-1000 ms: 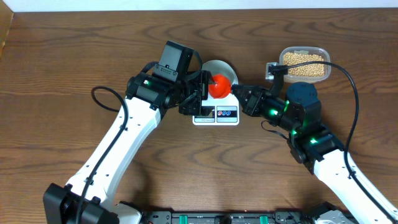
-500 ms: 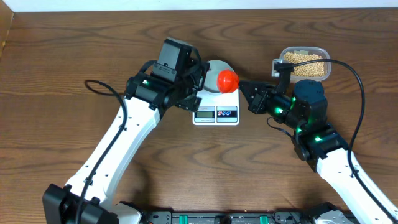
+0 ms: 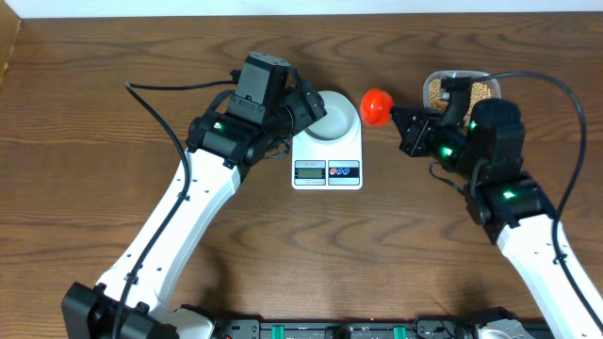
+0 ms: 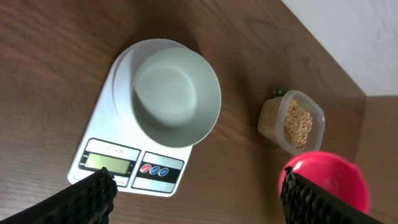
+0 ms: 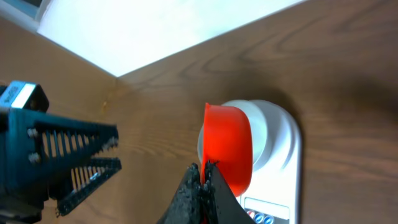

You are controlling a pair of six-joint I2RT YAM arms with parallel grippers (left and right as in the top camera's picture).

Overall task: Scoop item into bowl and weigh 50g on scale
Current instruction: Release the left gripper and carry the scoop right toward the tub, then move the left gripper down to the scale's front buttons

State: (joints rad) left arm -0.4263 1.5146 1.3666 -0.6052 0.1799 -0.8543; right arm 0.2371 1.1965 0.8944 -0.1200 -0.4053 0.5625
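The pale grey-white bowl (image 3: pixel 332 115) stands on the white scale (image 3: pixel 327 170); in the left wrist view the bowl (image 4: pixel 176 92) looks empty on the scale (image 4: pixel 118 140). My right gripper (image 3: pixel 396 121) is shut on the handle of a red scoop (image 3: pixel 377 105), held in the air between the bowl and the clear tub (image 3: pixel 460 88) of tan beans (image 4: pixel 297 121). In the right wrist view my right gripper (image 5: pixel 204 180) pinches the scoop (image 5: pixel 229 146) edge-on. The scoop (image 4: pixel 326 183) shows no beans. My left gripper (image 3: pixel 303 111) is open and empty at the bowl's left side.
The brown wooden table (image 3: pixel 113 75) has a white wall along its far edge. The left arm's cable (image 3: pixel 155 113) loops over the table on the left. The tub (image 4: pixel 292 121) sits near the far edge, right of the scale.
My right gripper has carried the red scoop from over the bowl to the right, toward the tub. My left gripper has moved a little toward the table's far edge.
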